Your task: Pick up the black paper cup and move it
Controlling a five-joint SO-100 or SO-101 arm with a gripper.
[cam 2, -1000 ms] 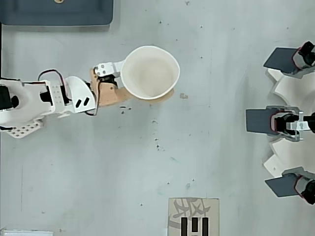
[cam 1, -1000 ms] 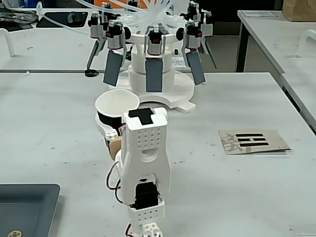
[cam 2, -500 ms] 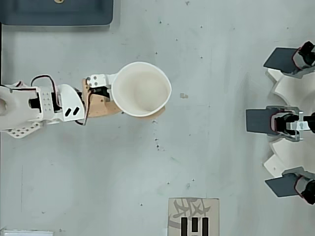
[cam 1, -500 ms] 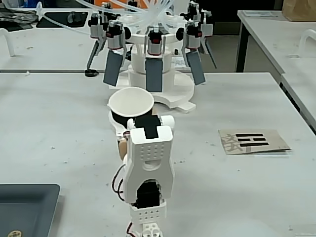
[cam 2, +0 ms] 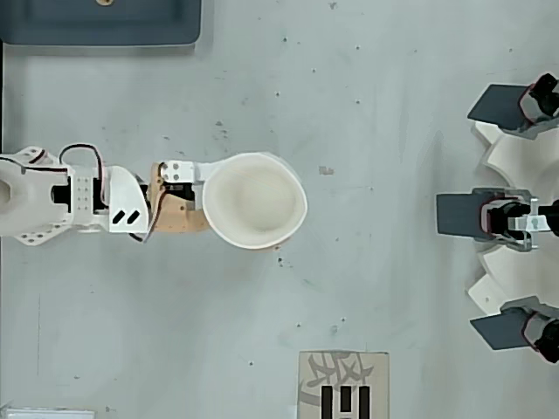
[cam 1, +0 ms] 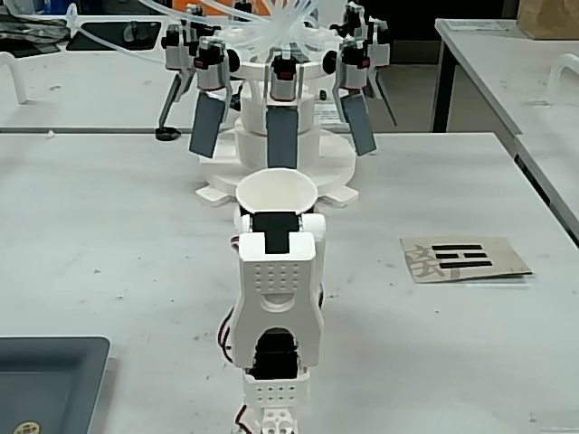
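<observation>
White interior and rolled rim is all we get of the black paper cup (cam 2: pixel 254 200) from overhead; it looks empty. It sits upright in the two-finger gripper (cam 2: pixel 229 202), at the far end of the white arm (cam 1: pixel 279 312).

Gripper closed on the cup: the overhead view shows a white finger (cam 2: pixel 194 170) along one side of the rim and a tan finger (cam 2: pixel 178 214) on the other, both touching it.

The fixed view shows only the cup's rim and mouth (cam 1: pixel 275 192) above the arm's wrist; the black wall and the fingers are hidden behind the arm. We can't tell from either view whether the cup base touches the grey table (cam 2: pixel 367 262).

A dark blue-grey tray (cam 2: pixel 100 22) is cut off by the top edge overhead; something small and round (cam 1: pixel 24 429) lies in it in the fixed view, too small to identify.

A brown card with black bars (cam 1: pixel 463 258) lies right of the arm in the fixed view, cut off overhead. A white stand with grey paddles (cam 1: pixel 283 127) sits beyond the cup.
</observation>
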